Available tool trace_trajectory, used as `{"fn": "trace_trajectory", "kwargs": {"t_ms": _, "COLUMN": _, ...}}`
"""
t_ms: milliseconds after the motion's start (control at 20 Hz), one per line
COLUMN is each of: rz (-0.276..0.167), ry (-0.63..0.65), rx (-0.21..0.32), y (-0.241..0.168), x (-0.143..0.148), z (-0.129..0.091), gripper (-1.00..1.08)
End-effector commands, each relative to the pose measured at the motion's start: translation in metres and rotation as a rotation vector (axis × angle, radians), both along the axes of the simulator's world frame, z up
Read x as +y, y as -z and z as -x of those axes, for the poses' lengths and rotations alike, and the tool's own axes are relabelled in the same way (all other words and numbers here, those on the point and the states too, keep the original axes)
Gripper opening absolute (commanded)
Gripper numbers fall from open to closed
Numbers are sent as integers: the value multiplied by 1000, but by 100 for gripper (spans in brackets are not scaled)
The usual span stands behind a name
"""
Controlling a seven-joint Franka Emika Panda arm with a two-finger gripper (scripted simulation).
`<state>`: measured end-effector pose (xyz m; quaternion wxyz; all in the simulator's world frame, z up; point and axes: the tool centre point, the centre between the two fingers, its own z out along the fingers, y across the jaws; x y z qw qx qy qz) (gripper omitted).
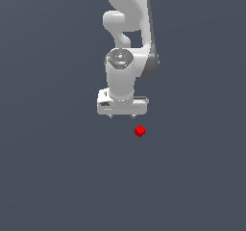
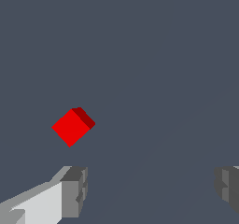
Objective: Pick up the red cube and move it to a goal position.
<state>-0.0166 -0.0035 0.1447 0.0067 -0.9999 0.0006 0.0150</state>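
Note:
The red cube [image 1: 140, 131] is a tiny bright red block lying on the dark grey floor, turned cornerwise. It also shows in the wrist view [image 2: 73, 126]. My white gripper [image 1: 122, 116] hangs from the arm just above and to the exterior view's left of the cube, apart from it. In the wrist view my gripper [image 2: 151, 190] has its two grey fingertips [image 2: 74, 190] spread wide with nothing between them. The cube lies outside the gap, beyond one fingertip.
The white arm [image 1: 127, 28] rises behind the gripper toward the top of the exterior view. The dark grey floor [image 1: 57, 177] spreads flat all around, with no other objects in view.

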Motion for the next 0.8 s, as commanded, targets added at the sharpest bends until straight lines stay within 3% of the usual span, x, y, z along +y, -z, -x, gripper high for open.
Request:
{"fn": "trace_trajectory", "kwargs": {"t_ms": 0, "rz": 0, "ry": 0, "rx": 0, "y": 0, "x": 0, "z": 0, "gripper": 100}}
{"fn": "trace_trajectory", "kwargs": {"t_ms": 400, "rz": 0, "ry": -62, "rx": -3, "y": 11, "x": 7, "z": -3, "gripper": 100}}
{"fn": "trace_trajectory", "kwargs": {"t_ms": 750, "rz": -1, "ry": -224, "rx": -11, "y": 38, "x": 27, "z": -10, "gripper": 100}}
